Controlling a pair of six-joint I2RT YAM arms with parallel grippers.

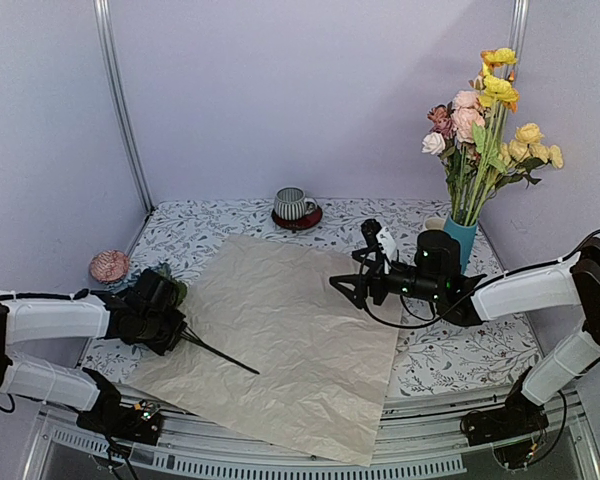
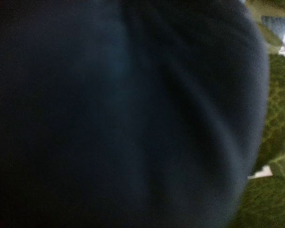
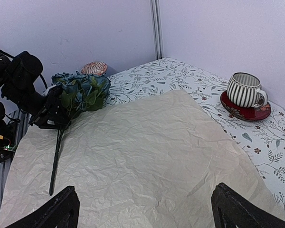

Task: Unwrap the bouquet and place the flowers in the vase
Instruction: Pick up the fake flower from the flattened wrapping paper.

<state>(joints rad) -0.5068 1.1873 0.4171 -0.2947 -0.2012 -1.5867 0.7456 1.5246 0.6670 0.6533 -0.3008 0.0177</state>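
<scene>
A blue flower [image 3: 83, 91] is lying at the paper's [image 1: 280, 330] left edge, stem running near-right, seemingly under the left gripper [image 1: 172, 328], whose grip I cannot tell, while the right gripper [image 1: 348, 288] is hanging wide apart beside the far-right vase [image 1: 462, 238].

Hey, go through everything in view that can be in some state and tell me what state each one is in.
wrapping paper, unfolded, lying flat.
vase, upright, flowers standing in it.
blue flower, lying down, stem on the paper, not in the vase.
striped cup, upright on its saucer.
left gripper, at the blue flower's stem; grip unclear.
right gripper, open, holding nothing.
</scene>
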